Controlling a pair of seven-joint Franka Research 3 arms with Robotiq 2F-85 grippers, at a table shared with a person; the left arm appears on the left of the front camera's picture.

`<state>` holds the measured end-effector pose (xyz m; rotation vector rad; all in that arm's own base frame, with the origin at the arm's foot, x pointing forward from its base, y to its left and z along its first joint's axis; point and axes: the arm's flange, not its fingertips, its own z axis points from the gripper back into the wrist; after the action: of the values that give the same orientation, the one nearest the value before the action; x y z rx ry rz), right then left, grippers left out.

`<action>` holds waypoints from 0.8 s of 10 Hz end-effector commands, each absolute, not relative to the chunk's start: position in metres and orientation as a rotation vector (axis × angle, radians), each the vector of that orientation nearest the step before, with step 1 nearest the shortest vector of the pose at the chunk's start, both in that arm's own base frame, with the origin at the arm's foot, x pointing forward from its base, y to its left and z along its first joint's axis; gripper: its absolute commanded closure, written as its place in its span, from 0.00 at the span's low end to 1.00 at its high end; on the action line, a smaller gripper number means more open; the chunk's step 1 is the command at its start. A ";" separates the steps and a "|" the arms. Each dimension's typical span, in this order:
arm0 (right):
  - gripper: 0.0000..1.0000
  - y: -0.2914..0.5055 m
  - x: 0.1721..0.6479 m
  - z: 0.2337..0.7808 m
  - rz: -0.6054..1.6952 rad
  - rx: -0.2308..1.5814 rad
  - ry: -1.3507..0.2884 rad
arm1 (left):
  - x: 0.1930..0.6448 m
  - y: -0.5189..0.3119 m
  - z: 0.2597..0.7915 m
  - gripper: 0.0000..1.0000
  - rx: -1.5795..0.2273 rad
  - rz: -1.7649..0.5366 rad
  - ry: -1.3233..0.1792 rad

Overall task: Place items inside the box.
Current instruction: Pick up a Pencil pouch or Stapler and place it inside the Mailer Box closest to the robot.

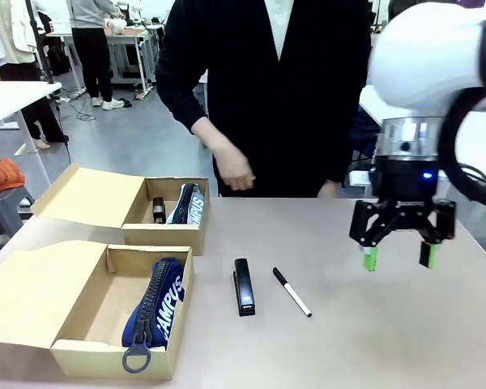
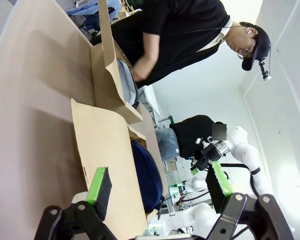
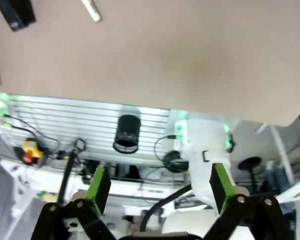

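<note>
Tan tabletop (image 1: 348, 340) carries two open cardboard boxes on the robot's left side. The near box (image 1: 81, 356) contains the navy pouch (image 1: 158, 304). The black stapler (image 1: 244, 288) and the white marker (image 1: 292, 292) lie side by side on the bare surface, not touching. The right gripper (image 1: 398, 259) hangs above the table, jaws spread wide, empty. The left gripper (image 2: 159, 180) is likewise spread wide, empty.

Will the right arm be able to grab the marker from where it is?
Probably yes. The right gripper hangs open above and beside the marker, with nothing between them; the person's hand is farther back.
</note>
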<state>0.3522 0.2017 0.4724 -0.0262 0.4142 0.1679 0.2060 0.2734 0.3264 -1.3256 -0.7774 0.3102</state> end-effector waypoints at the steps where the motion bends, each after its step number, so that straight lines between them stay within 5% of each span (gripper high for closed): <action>1: 0.00 0.232 0.373 0.471 0.231 -0.190 0.424 | 0.206 0.270 0.327 0.04 -1.332 0.300 -0.812; 3: 0.00 0.124 0.343 0.495 -0.063 0.116 0.362 | 0.206 0.270 0.327 0.04 -1.332 0.300 -0.812; 5: 0.00 0.009 0.255 0.500 -0.295 0.287 0.137 | 0.206 0.270 0.327 0.04 -1.332 0.300 -0.812; 8: 0.00 -0.064 0.193 0.439 -0.553 0.696 -0.076 | 0.206 0.270 0.327 0.04 -1.332 0.300 -0.812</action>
<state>0.2165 -0.0610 0.4810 0.5203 0.1436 -0.4288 0.2054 0.2742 0.3266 -1.3244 -0.7797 0.3117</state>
